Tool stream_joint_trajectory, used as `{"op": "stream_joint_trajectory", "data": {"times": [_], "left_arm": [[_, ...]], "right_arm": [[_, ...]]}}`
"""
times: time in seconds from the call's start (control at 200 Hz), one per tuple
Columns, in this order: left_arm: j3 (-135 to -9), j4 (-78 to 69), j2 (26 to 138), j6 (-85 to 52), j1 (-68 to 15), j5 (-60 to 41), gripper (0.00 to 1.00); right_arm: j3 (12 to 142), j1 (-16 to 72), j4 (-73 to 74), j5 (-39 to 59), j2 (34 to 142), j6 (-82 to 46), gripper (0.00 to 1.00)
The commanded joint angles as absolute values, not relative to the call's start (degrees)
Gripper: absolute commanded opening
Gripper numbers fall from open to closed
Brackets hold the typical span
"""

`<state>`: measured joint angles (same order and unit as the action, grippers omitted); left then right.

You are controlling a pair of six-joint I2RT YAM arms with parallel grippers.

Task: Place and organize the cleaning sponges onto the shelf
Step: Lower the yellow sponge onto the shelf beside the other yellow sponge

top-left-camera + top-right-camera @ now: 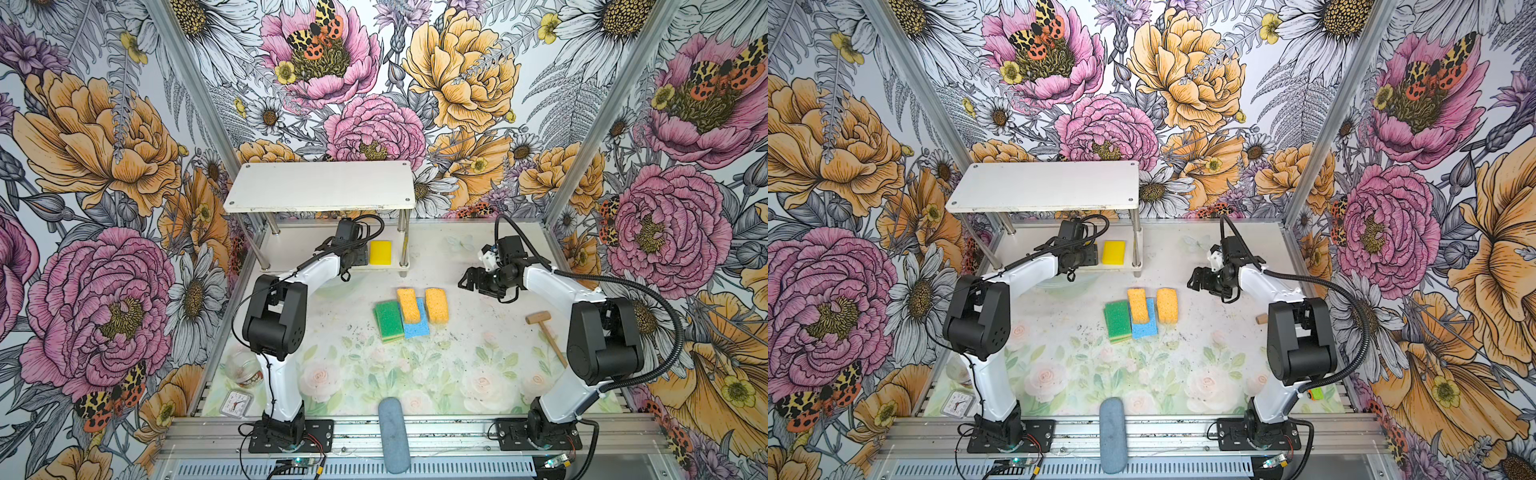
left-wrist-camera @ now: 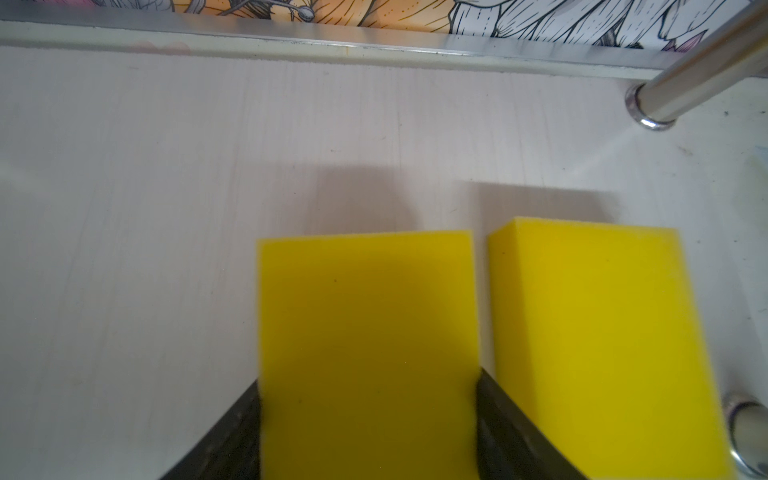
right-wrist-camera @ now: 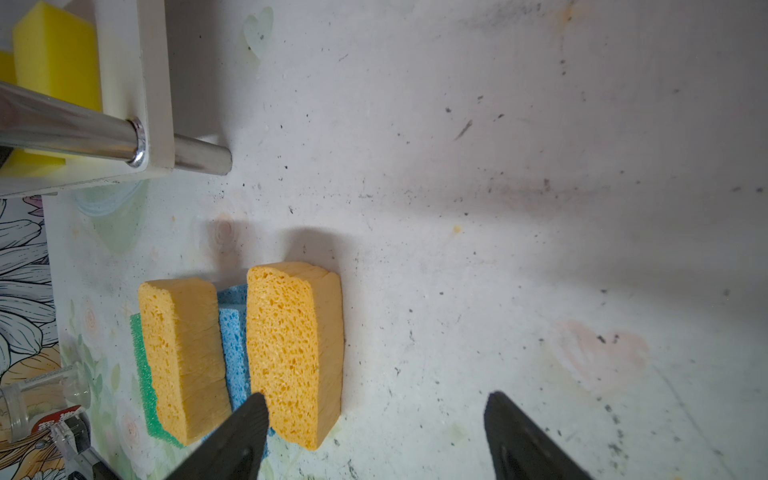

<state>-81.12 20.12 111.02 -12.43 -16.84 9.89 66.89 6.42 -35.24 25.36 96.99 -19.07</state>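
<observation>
The white two-tier shelf (image 1: 320, 187) stands at the back left. On its lower board (image 2: 145, 187) lie two bright yellow sponges side by side. My left gripper (image 2: 368, 415) reaches under the top board and is opening around one yellow sponge (image 2: 368, 324), a finger at each long side. The other yellow sponge (image 2: 594, 332) lies free next to it, near the post (image 2: 685, 87). On the table lie a green sponge (image 1: 389, 322), a blue sponge (image 1: 417, 328) and two porous orange sponges (image 1: 408, 305) (image 1: 436, 305). My right gripper (image 1: 467, 282) hovers open and empty beside them.
A wooden mallet (image 1: 544, 328) lies at the right by my right arm. A grey-blue cylinder (image 1: 393, 434) lies across the front rail. A glass jar (image 1: 243, 368) and a small clock (image 1: 236, 403) sit front left.
</observation>
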Motion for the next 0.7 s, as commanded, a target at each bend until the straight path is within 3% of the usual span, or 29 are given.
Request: {"op": "stream_joint_trajectory", "data": {"times": [0.0,0.696], "left_arm": [[-82.2,20.0,107.8,-11.8,-16.1,9.4,0.72],[-80.4,16.9,108.2,-11.4,-15.5,4.4,0.72]], "right_arm": [[66.6,6.6,-34.0,25.3,96.1,-19.1,0.84],[66.6,6.5,-34.1,25.1,96.3,-19.3,0.84]]}}
